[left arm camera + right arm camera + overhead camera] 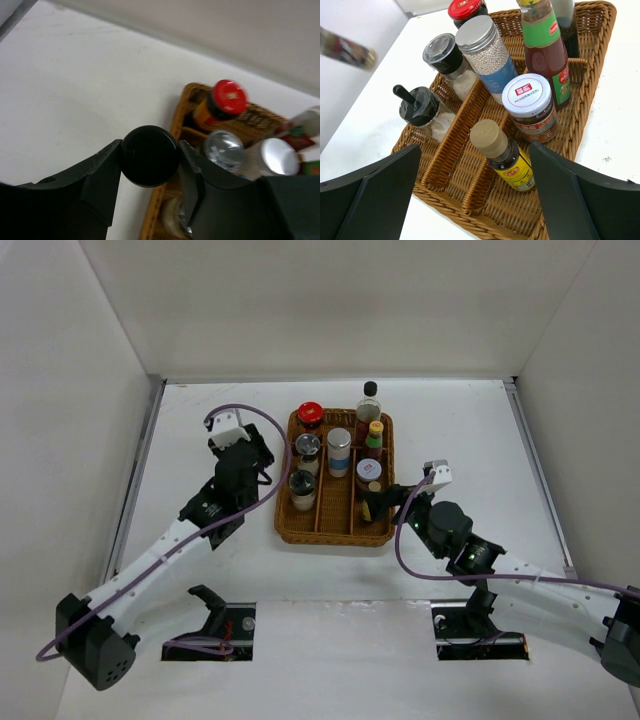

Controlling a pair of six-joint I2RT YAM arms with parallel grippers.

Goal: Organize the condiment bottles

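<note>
Left gripper point(150, 157) is clamped hard on a black-capped bottle point(150, 154). The wrist view gives only the round cap pinched between both fingers, with no label to read. It hangs just outside the left edge of the tray point(330, 536), and its base is clear of the table point(470, 440). Over on the other side, the right gripper point(474, 146) hangs spread wide at the tray's near right corner, nothing in it. Its fingers stand either side of the tan-cap bottle point(489, 137) without touching. That bottle wears a yellow label with a red mark, print too small to read, and it stands nearest in the right compartment. Just behind it is the white-lid jar point(526, 95), with red Chinese characters on the lid that are not sharp enough to make out. Behind that comes the sauce bottle point(545, 45), with a yellow cap, a green label and a red oval logo, lettering unreadable. At the tray's far right corner stands the clear bottle point(369, 400) with its own black cap. The middle compartment holds one silver-cap jar point(482, 50), pale beads inside, blue label. In the left compartment, far to near, are the red-lid jar point(465, 9) with unreadable white print on top, a grey-top shaker point(442, 50), and a black flip-top shaker point(420, 106). All of them in the tray stand upright.
</note>
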